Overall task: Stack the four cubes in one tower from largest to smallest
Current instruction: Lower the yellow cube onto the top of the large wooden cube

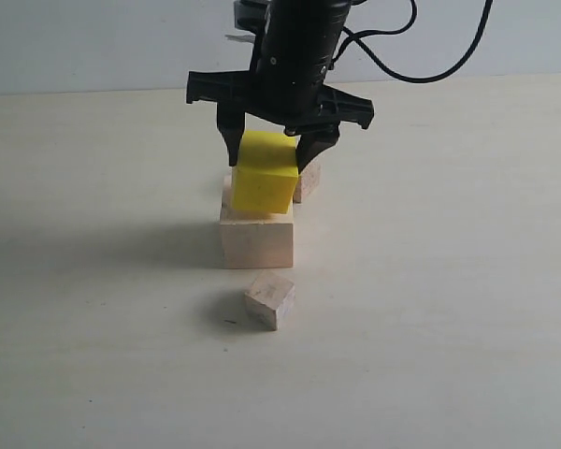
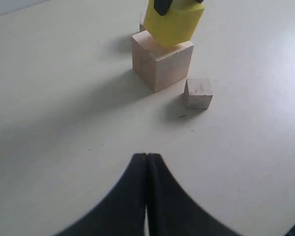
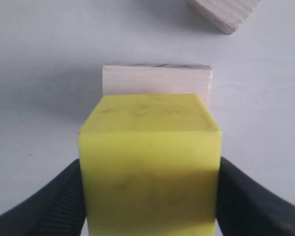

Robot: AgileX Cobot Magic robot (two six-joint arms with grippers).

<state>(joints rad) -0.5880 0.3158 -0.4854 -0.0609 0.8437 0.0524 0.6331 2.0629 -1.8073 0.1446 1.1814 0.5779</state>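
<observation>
Bare lab test bench: plain pale tabletop point(image 1: 449, 327), blank wall point(image 1: 93, 42)

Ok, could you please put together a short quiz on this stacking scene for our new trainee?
1. True or false: the right gripper grips the yellow cube.
2. What lies straight below the yellow cube? A) the large wooden cube B) a blue bowl C) a metal plate
3. Are the jaws of the left gripper open or shut?
Key: 1 true; 2 A; 3 shut.
</observation>
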